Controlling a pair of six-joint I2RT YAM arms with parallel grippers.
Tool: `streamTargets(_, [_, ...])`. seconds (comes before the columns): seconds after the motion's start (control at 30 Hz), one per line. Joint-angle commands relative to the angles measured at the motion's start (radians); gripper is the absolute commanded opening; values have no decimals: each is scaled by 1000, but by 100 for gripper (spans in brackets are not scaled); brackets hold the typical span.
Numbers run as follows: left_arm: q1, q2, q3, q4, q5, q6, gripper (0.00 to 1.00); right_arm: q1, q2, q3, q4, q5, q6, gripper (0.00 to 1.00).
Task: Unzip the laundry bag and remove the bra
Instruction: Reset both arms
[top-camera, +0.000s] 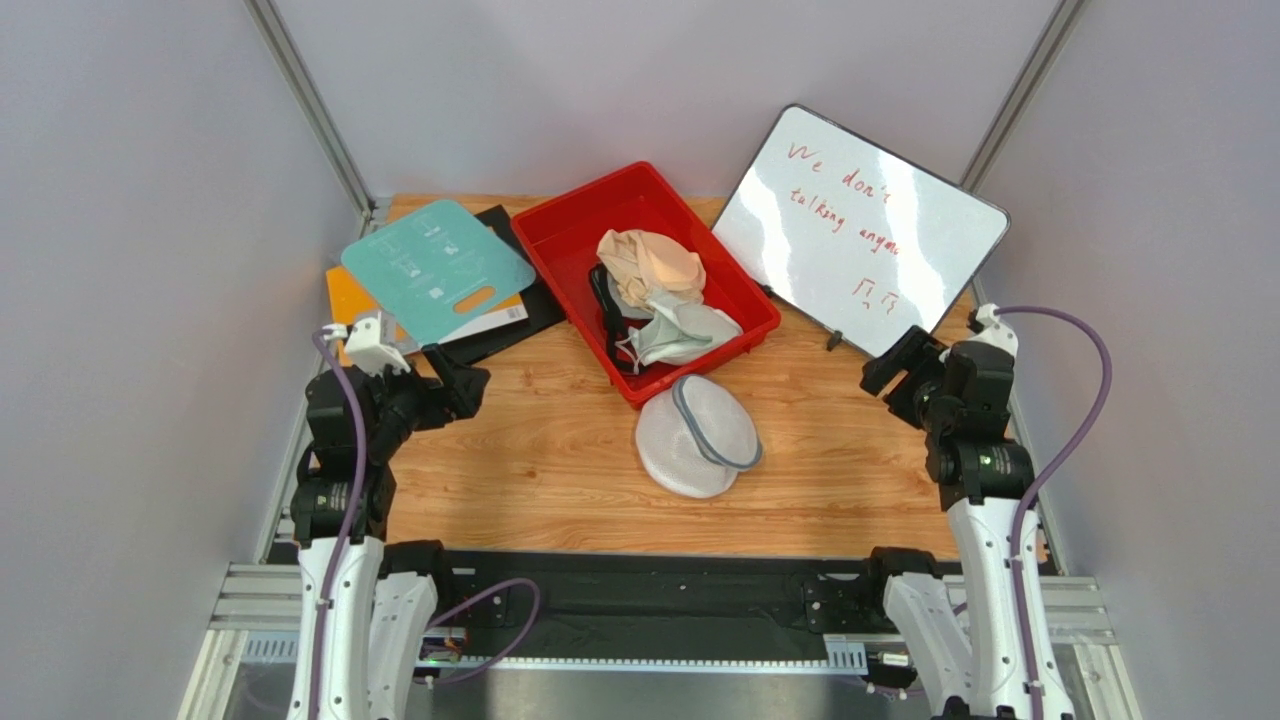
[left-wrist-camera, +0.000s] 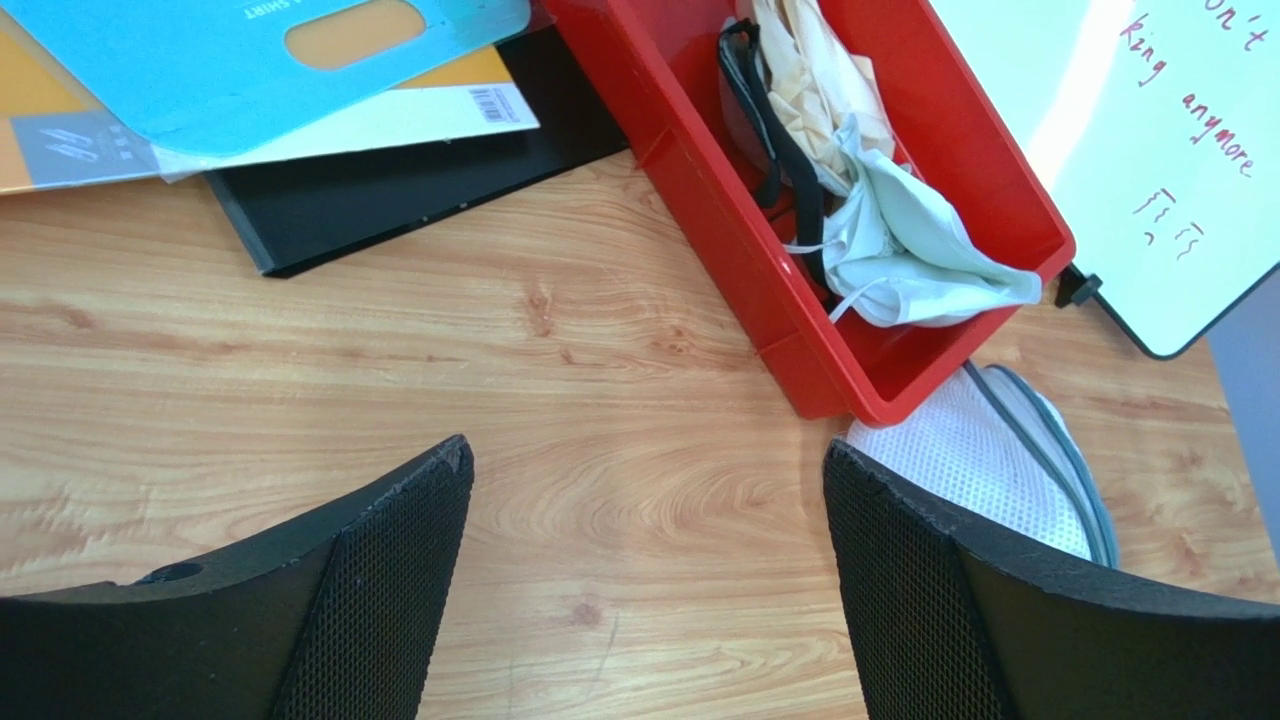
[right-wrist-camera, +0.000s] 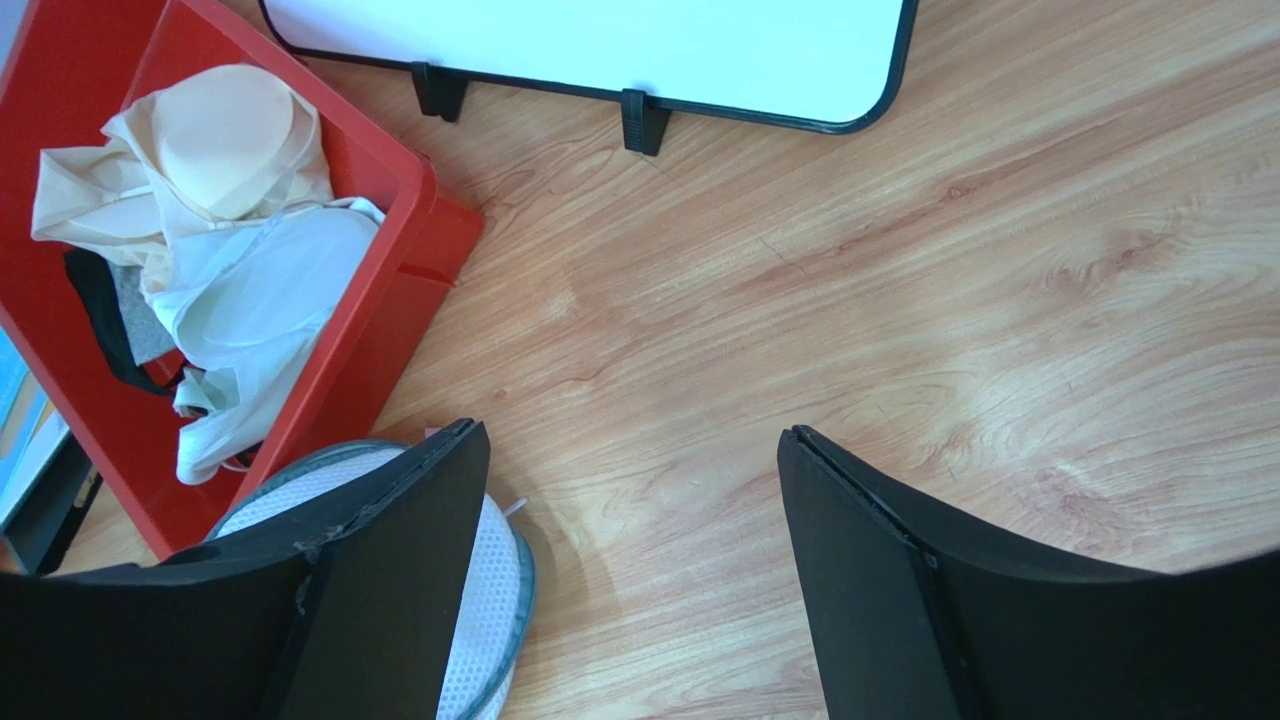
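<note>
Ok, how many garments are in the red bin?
3: the beige bra at the far end, a pale garment nearer, a black-strapped one along the left wall; more may be hidden beneath.

I have a wooden table (top-camera: 541, 465) in view. On it, a red tray (top-camera: 594, 210) sits far centre, with a whiteboard (top-camera: 857, 225) propped just right of it. A stack (top-camera: 436, 278) of flat folders lies far left, beside the tray. The bag (top-camera: 684, 443) lies right at the tray's near corner.
</note>
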Motion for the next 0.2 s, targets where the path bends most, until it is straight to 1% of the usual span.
streamTargets(0.0, [5, -21, 44, -40, -19, 47, 91, -4, -5, -6, 36, 15, -10, 77])
streamTargets(0.13, [4, -7, 55, -53, -30, 49, 95, -4, -6, -7, 35, 15, -21, 76])
streamTargets(0.17, [5, -4, 56, -54, -33, 51, 95, -4, -6, -7, 32, 50, -23, 76])
